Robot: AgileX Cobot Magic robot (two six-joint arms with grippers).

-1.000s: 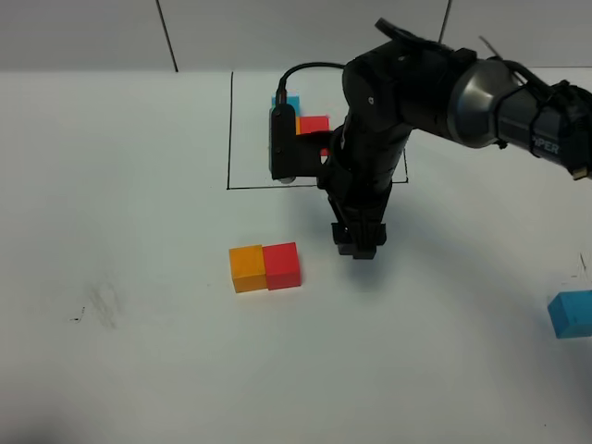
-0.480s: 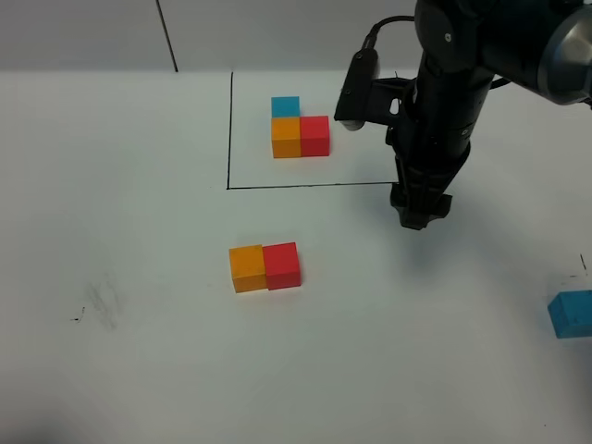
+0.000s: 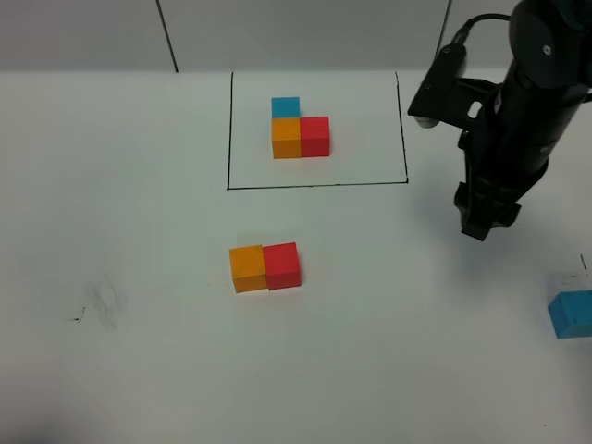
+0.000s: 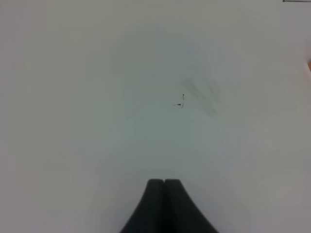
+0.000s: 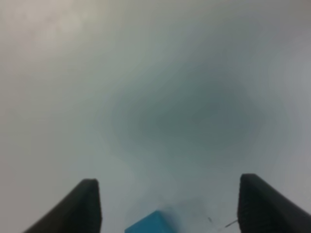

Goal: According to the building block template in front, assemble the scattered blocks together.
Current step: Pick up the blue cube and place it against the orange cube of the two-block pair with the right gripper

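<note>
A white table (image 3: pixel 139 370) is being seen from a high camera.

Nearest, at the far right edge of the scene, a light blue cube (image 3: pixel 571 314) is lying alone, well apart from the other loose blocks. On the near left, the left gripper (image 4: pixel 164 183) is hanging out of the high camera's sight, short of a faint smudge (image 4: pixel 204 92) on bare table, its jaws pressed together and holding nothing.

Farther back, left of centre, an orange cube (image 3: pixel 248 268) and a red cube (image 3: pixel 282 265) are sitting touching side by side, orange on the left.

Beyond and left of the blue cube, the right gripper (image 3: pixel 479 227) is hovering above the table with its fingers pointing down. Its wrist camera is showing the jaws standing wide apart and empty, with a corner of the blue cube just coming into sight between them.

Farthest back, inside a thin black rectangle (image 3: pixel 314 185), the building block template (image 3: pixel 300 129) is resting: orange and red side by side, blue against the far face of the orange.

The blue cube looks like the remaining piece. Risks from here: a jaw coming down on the cube's top or edge could shove it off the right side. Sliding it in too hard could knock the joined pair apart. Setting it behind the red rather than the orange would mirror the L.
</note>
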